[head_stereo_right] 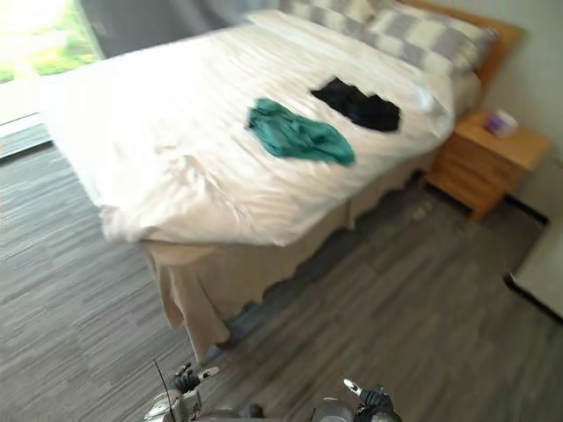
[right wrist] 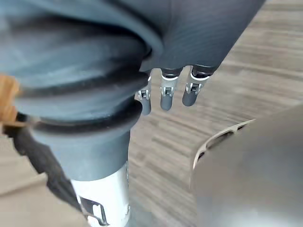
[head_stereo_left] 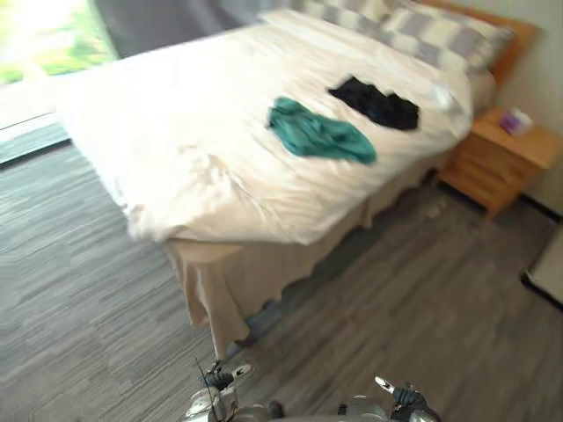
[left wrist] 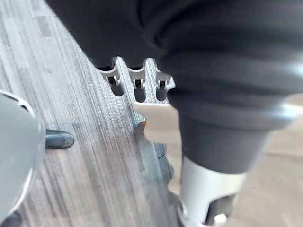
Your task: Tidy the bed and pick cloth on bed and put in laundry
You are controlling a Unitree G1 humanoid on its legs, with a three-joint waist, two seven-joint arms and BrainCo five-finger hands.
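A teal cloth point(head_stereo_left: 318, 132) lies crumpled on the white duvet of the bed point(head_stereo_left: 176, 114), toward its right side. A black cloth point(head_stereo_left: 378, 103) lies just beyond it, nearer the pillows. The duvet is wrinkled at the near corner point(head_stereo_left: 211, 176), above a beige bed skirt. My left hand point(left wrist: 137, 79) hangs over the grey floor with its fingers relaxed and nothing in them. My right hand point(right wrist: 165, 92) hangs the same way over the floor, fingers loose and holding nothing. Both hands are well short of the bed.
Grey-and-white checked pillows point(head_stereo_left: 440, 35) rest against a wooden headboard. A wooden nightstand point(head_stereo_left: 500, 160) with a small purple box point(head_stereo_left: 516, 120) stands right of the bed. A white object point(head_stereo_left: 550, 268) sits at the right edge. A bright window point(head_stereo_left: 44, 44) is at far left.
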